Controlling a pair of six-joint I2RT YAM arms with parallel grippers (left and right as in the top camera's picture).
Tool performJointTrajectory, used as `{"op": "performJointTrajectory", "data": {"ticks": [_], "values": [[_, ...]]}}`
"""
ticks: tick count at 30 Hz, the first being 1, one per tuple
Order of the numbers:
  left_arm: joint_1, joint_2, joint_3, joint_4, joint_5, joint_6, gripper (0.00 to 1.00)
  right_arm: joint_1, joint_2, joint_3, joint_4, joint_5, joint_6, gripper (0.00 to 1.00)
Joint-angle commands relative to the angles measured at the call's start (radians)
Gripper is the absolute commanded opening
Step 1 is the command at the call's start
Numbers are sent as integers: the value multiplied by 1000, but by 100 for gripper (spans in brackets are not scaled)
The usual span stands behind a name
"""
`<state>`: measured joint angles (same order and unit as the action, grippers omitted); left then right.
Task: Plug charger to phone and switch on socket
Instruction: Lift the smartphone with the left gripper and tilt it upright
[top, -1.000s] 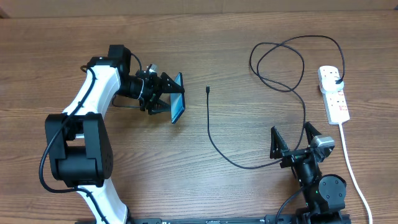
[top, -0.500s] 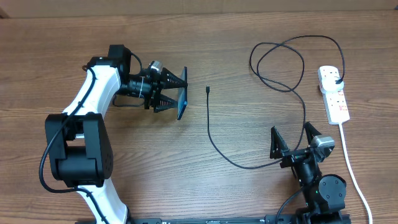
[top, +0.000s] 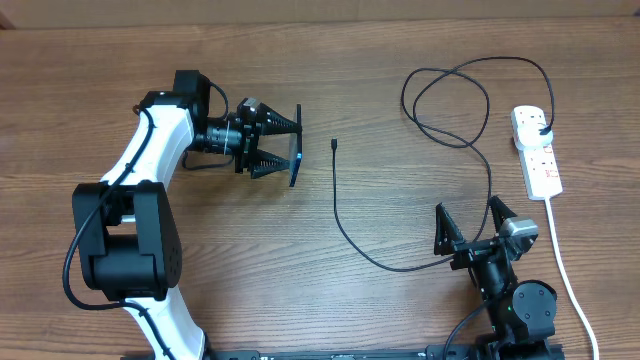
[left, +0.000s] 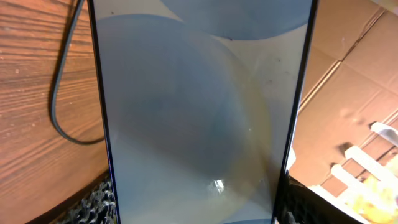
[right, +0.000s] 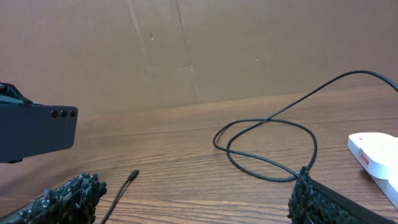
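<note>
The left pincer (top: 283, 146) is clenched on the phone (top: 296, 165). It grips the long edges and holds the phone on edge off the bench (top: 250, 290), near the charger (top: 334, 200) tip but apart from it. The right pincer (top: 468, 216) stands spread wide, grasping nothing, with the cable passing just beside it. The charger's plug sits in the socket (top: 543, 165) at far right. The socket's red markings are too small to read. The phone's face is pale blue-grey, with no letters legible.
</note>
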<state>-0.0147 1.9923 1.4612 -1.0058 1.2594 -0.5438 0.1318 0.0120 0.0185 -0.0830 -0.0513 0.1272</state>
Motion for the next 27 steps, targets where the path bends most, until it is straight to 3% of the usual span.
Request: {"op": "performJointTrajectory", "data": {"ticks": [1,27], "values": [[-4,-1,27,0,77,-34,44,3,-9,-11,2,6,3,100],[-5,-1,27,13,65,-37,43,3,-9,-11,2,6,3,100]]}}
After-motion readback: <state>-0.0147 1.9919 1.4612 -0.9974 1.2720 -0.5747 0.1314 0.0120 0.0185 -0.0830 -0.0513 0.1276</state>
